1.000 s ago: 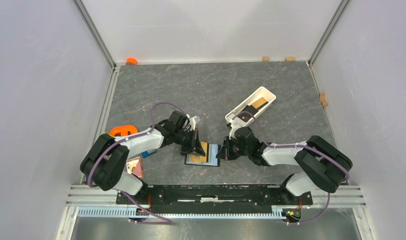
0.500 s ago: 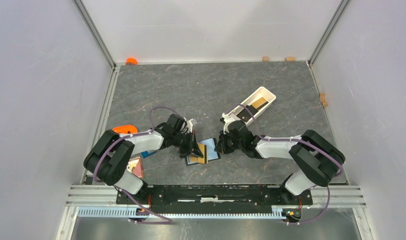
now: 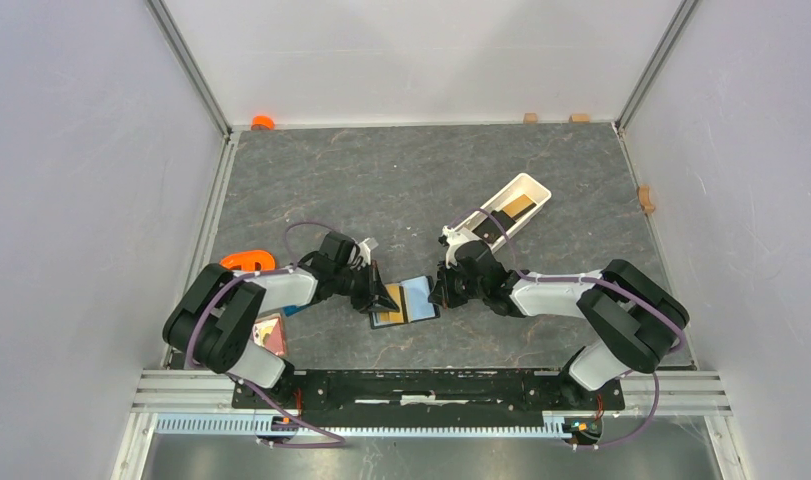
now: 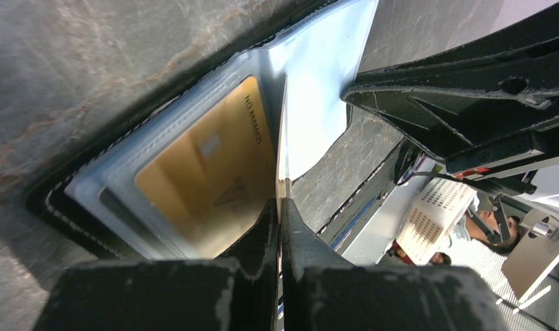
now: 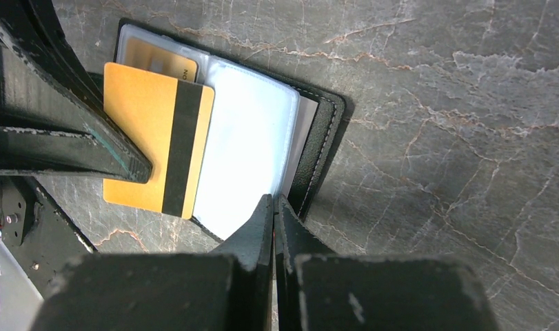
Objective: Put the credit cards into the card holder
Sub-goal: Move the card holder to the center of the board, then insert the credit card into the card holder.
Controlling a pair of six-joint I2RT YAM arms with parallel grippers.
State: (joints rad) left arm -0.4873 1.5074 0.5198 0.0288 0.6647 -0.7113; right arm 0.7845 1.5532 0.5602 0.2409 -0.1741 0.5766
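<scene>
Left fingers [image 3: 384,297] drawn leftward, clamped on tan-orange card [image 5: 142,131], right fingers [image 5: 268,217] pinching sleeve [image 5: 249,138] of card holder [image 5: 324,138], gold card [image 5: 159,61] pocketed

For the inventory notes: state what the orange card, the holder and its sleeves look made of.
Orange card: likely plastic, smooth, dark stripe across.
Holder: black leather or imitation, stitched edge.
Sleeves: clear glossy plastic, another card showing through.

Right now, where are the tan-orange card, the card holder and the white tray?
tan-orange card [image 5: 147,103], right wrist view, its orange face.
card holder [image 5: 322,145], right wrist view, its black leather edge.
white tray [image 3: 537,187], top view, its far rim.
</scene>
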